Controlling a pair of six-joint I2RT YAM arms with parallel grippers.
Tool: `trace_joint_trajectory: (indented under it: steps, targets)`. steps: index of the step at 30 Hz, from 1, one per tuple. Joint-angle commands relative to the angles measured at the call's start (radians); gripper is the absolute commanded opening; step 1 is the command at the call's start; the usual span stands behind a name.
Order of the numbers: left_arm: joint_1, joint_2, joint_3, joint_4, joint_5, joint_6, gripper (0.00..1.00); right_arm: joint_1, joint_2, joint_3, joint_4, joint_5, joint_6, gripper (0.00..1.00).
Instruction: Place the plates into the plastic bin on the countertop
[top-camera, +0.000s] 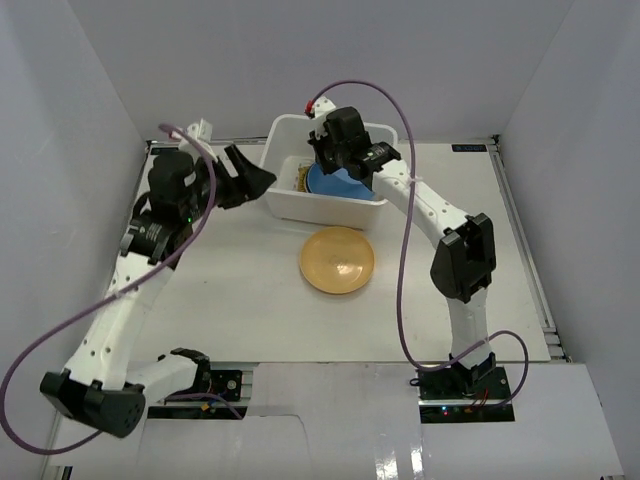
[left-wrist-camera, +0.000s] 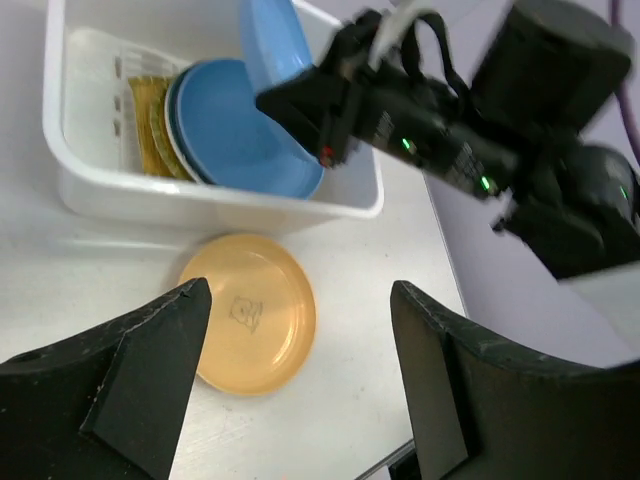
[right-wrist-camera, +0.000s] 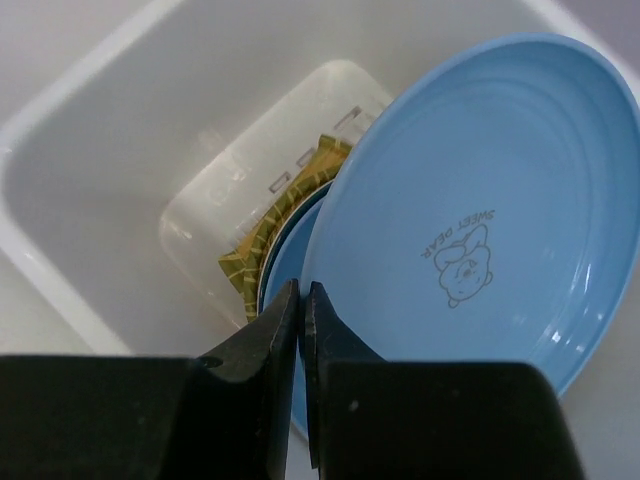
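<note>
The white plastic bin (top-camera: 322, 208) is sitting on the countertop (top-camera: 250, 290) in the upper middle of the top view. Its long side is running left to right across the frame. White walls (top-camera: 90, 120) are standing around the table, and a purple cable (top-camera: 405, 200) is looping over the right arm.

The right claw (right-wrist-camera: 302, 300) is hanging over the bin. Its two fingers are pinching the rim of a blue plate (right-wrist-camera: 470, 200). This plate is tilting up on its edge inside the bin, with its hollow side and a little bear drawing facing the right wrist camera. Its top edge is poking up above the bin's rim.

A second blue plate (left-wrist-camera: 225, 125) is leaning just behind it, and a yellow patterned plate (left-wrist-camera: 150, 125) is leaning behind that one. They are filling the space next to the held plate.

An orange-yellow plate (top-camera: 337, 260) is lying flat and face up on the table, near the bin's front wall.

The left claw (left-wrist-camera: 300, 300) is holding its fingers wide apart and gripping nothing. In the top view it is hanging just beside the bin's left end.
</note>
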Motion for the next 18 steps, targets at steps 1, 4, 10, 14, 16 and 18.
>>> trace_joint_trajectory:
  steps: [1, 4, 10, 14, 16, 18]
  targets:
    - [-0.015, -0.067, -0.341, -0.013, 0.012, -0.056, 0.82, 0.009, 0.066, 0.058, 0.004, -0.01, -0.056, 0.08]
    - [-0.041, -0.142, -0.561, 0.068, 0.028, -0.139, 0.82, 0.021, 0.085, 0.036, 0.01, 0.011, -0.056, 0.08]
    - [-0.177, -0.017, -0.649, 0.219, -0.026, -0.213, 0.8, 0.036, 0.005, 0.012, -0.003, 0.014, -0.03, 0.61]
    - [-0.242, 0.14, -0.596, 0.289, -0.087, -0.216, 0.77, 0.036, -0.184, -0.086, 0.01, -0.042, 0.035, 0.71]
    - [-0.264, 0.236, -0.585, 0.324, -0.138, -0.213, 0.74, 0.036, -0.278, -0.187, 0.049, -0.067, 0.071, 0.71]
    - [-0.27, 0.298, -0.574, 0.346, -0.159, -0.213, 0.71, 0.036, -0.426, -0.357, 0.117, -0.108, 0.105, 0.69]
